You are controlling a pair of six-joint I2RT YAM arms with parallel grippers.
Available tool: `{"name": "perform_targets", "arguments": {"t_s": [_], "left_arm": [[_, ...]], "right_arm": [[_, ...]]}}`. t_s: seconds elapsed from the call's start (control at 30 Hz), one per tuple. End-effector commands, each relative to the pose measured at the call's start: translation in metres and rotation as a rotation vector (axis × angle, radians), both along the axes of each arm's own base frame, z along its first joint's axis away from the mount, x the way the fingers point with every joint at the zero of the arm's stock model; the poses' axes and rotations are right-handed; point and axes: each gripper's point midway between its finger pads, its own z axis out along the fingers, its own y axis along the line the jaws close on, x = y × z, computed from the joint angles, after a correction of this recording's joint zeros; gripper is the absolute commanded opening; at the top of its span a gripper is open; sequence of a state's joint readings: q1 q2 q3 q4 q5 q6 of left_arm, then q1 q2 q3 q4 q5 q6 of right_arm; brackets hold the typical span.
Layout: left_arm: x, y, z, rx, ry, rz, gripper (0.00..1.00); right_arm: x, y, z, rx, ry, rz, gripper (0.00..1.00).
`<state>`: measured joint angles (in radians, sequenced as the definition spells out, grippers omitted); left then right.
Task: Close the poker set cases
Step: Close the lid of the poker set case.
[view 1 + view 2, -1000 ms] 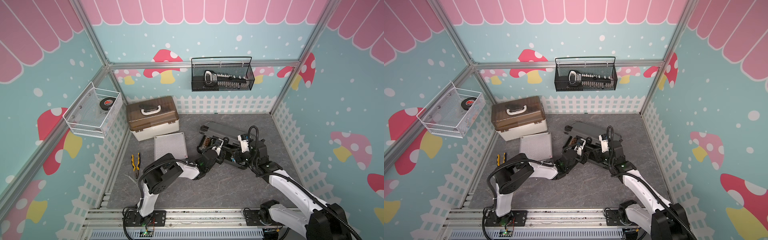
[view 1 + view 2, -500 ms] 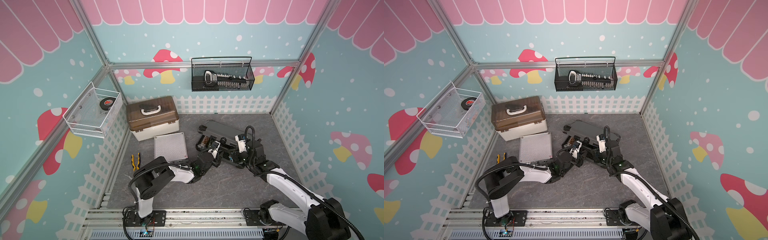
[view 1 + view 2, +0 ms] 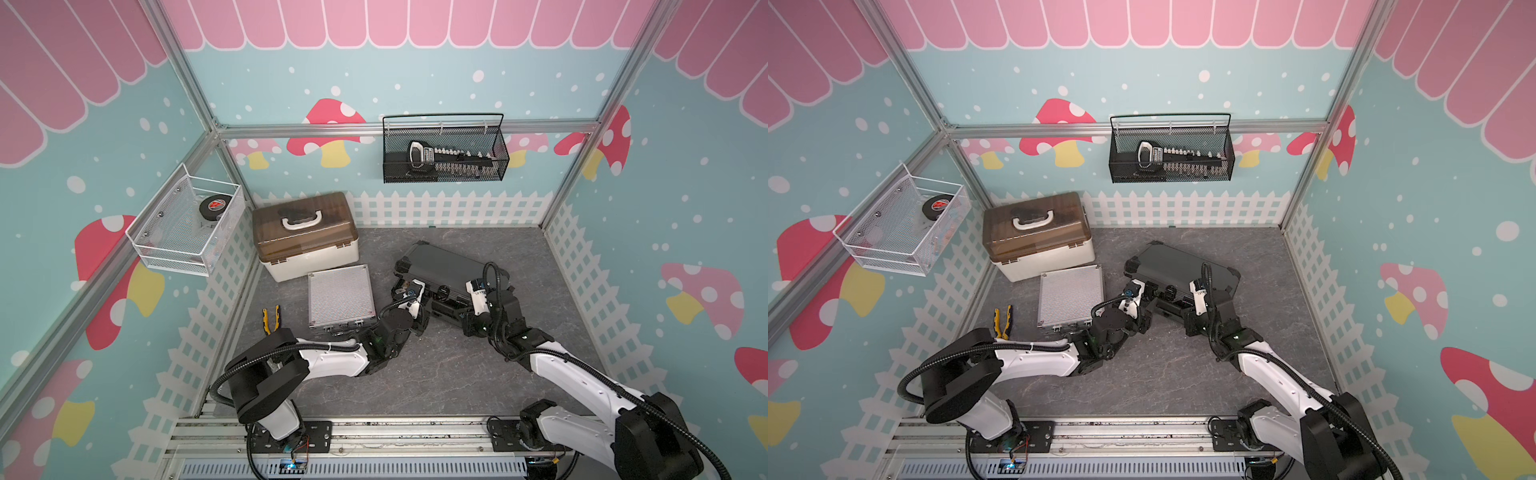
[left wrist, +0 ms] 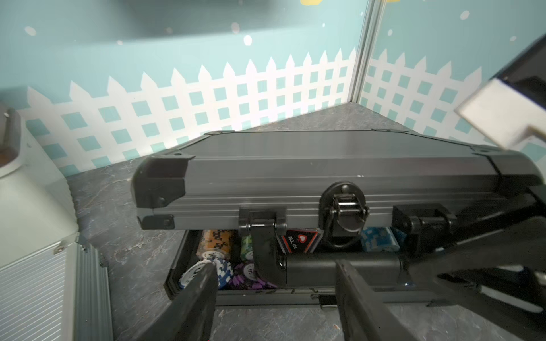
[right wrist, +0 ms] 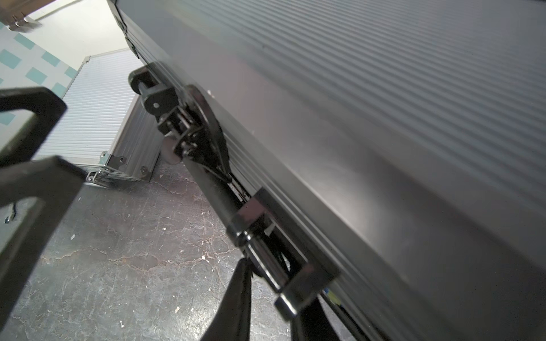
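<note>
Half the job looks done. The small silver case (image 3: 338, 297) lies flat and shut on the bench (image 3: 436, 374), just in front of the cream box (image 3: 307, 245), and I see no gap along its edge in either top view.

The larger dark grey case (image 3: 449, 266) is the one left. It sits right of the silver case, between my two arms, with its lid lowered most of the way but not seated. From my left wrist I see a dark slot under the lid's front edge, with stacks of poker chips (image 4: 212, 251) showing through it. The latch (image 4: 344, 212) hangs loose on the lid, not hooked to the base.

My left gripper (image 4: 273, 265) stands wide, holding nothing, its fingers either side of the near end of the black handle (image 4: 339, 265). My right gripper (image 5: 270, 288) is at the handle's other end with narrow jaws around the bracket there; I cannot tell whether it actually pinches it.

As I judge it, what remains is pressing this lid flat onto its base and probably snapping the latches. The hanging handle and latch could foul the seam.
</note>
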<state>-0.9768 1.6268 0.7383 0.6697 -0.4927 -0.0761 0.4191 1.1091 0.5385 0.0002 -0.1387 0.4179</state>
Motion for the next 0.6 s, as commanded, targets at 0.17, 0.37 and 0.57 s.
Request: {"name": "perform_targets", "arguments": {"t_s": [0.17, 0.37, 0.57], "left_arm": [[0.018, -0.003, 0.013, 0.036, -0.043, 0.066, 0.64], [0.032, -0.009, 0.018, 0.037, -0.049, 0.077, 0.64], [0.047, -0.012, 0.014, 0.044, -0.037, 0.085, 0.64]], "right_arm": [[0.006, -0.002, -0.022, -0.100, 0.009, -0.033, 0.16], [0.001, 0.001, -0.034, -0.136, 0.028, -0.026, 0.17], [-0.001, 0.004, -0.035, -0.148, 0.023, -0.014, 0.20]]}}
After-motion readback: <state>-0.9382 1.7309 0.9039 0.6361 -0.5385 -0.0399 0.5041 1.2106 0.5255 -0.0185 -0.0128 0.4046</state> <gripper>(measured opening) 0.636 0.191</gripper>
